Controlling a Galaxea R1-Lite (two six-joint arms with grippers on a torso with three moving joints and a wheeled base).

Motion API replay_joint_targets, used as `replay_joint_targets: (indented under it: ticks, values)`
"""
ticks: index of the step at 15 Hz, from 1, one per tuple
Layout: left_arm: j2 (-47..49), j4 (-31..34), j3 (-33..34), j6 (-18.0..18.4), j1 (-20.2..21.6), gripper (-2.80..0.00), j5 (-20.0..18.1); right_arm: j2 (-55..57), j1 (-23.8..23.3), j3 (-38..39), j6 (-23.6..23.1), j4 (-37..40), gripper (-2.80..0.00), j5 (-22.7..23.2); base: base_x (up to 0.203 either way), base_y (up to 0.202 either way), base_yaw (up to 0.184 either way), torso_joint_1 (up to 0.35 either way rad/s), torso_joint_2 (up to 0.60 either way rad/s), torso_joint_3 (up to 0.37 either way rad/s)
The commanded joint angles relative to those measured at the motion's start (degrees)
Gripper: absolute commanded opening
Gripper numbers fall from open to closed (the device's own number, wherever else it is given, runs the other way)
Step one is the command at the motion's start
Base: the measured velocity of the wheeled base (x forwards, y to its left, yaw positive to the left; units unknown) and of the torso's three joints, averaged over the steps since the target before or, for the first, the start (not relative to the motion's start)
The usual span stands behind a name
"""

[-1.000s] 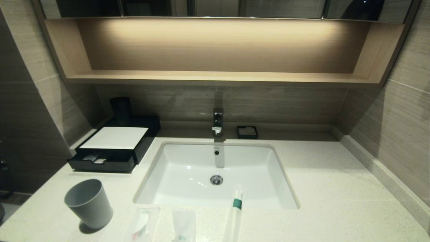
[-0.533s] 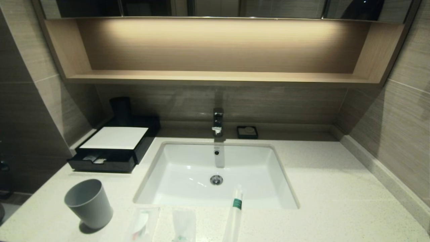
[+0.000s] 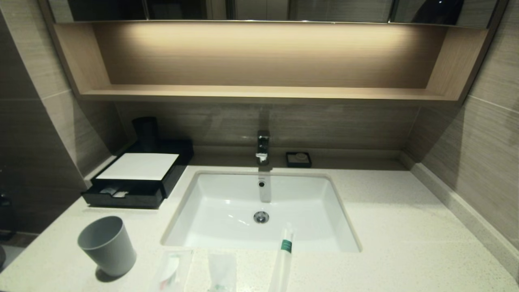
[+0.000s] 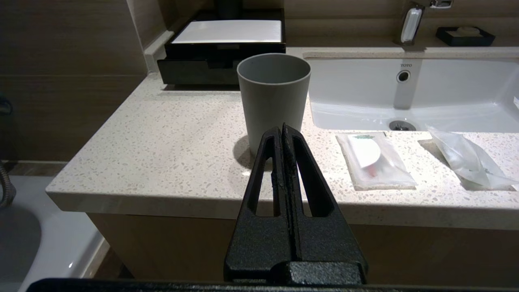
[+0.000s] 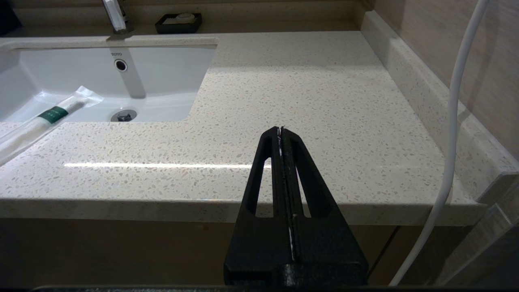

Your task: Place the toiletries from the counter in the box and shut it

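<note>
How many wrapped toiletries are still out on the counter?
3. A flat sachet beside the grey cup, a second sachet next to it, and the green-banded stick pack overhanging the sink's front rim. More sit in the box's open drawer.

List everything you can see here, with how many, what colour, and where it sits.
Counter: one, cream speckled, around the sink.
Sink: one, white, centre.
Box: one, black with white top, back left, drawer open.
Sachets: two, translucent, front edge.
Stick pack: one, white with green band, overhanging the sink's front rim.
Cup: one, grey, front left, upright.
Soap dish: one, black, by the tap.
Tap: one, chrome, behind the sink.
Shelf: one, tan, above.
Left gripper: shut, off the counter.
Right gripper: shut, off the counter.
</note>
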Motion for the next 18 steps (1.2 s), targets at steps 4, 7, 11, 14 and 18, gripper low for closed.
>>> replay_joint_targets:
  ticks: [4,7,11,14,18]
  values:
    - [0.1,6.6,-8.6,-0.1,0.0,-2.80,0.2,0.1,0.0,0.0,0.0,-0.1,-2.80,0.0,0.000,0.000,0.000,0.000,0.00,0.000]
    - [0.2,15.1,-16.6,-0.1,0.0,-2.80,0.1,0.1,0.0,0.0,0.0,-0.1,-2.80,0.0,0.000,0.000,0.000,0.000,0.00,0.000]
    - [10.3,17.8,-23.8,-1.3,-0.1,-2.80,2.2,0.1,0.0,0.0,0.0,-0.1,-2.80,0.0,0.000,0.000,0.000,0.000,0.00,0.000]
    - [22.2,18.6,-28.6,-3.0,0.0,-2.80,3.9,0.1,0.0,0.0,0.0,0.0,-2.80,0.0,0.000,0.000,0.000,0.000,0.00,0.000]
    - [34.9,30.6,-36.7,-3.8,0.1,-2.80,4.9,0.1,0.0,0.0,0.0,-0.1,-2.80,0.0,0.000,0.000,0.000,0.000,0.00,0.000]
